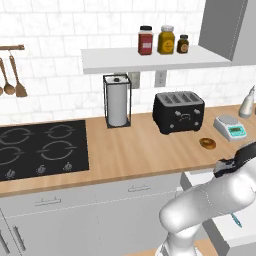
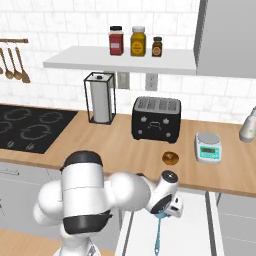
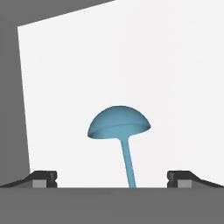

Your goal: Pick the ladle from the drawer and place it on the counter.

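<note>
Teal against a pale floor, one ladle (image 3: pixel 119 124) lies alone in the open drawer (image 3: pixel 175 65) below the wooden counter (image 1: pixel 140 150), its round bowl dome-up and its thin straight handle running back between the robot's fingertips (image 3: pixel 43 178). The gripper (image 3: pixel 112 181) hangs just above it with jaws spread wide and nothing in its hold, the handle centred in the gap. By its looks the ladle is light and stiff, with a smooth skin that could slip; the slim handle, not the rounded bowl, seems the surer place to pinch, near the bowl so it does not swing. On the counter stand one black toaster (image 1: pixel 178 111), one paper towel holder (image 1: pixel 117 101), one small scale (image 2: pixel 208 146) and one doughnut (image 2: pixel 170 158). Three jars (image 2: pixel 138 41) line the wall shelf (image 2: pixel 120 60), and three wooden spoons (image 2: pixel 14 62) hang at the left.
</note>
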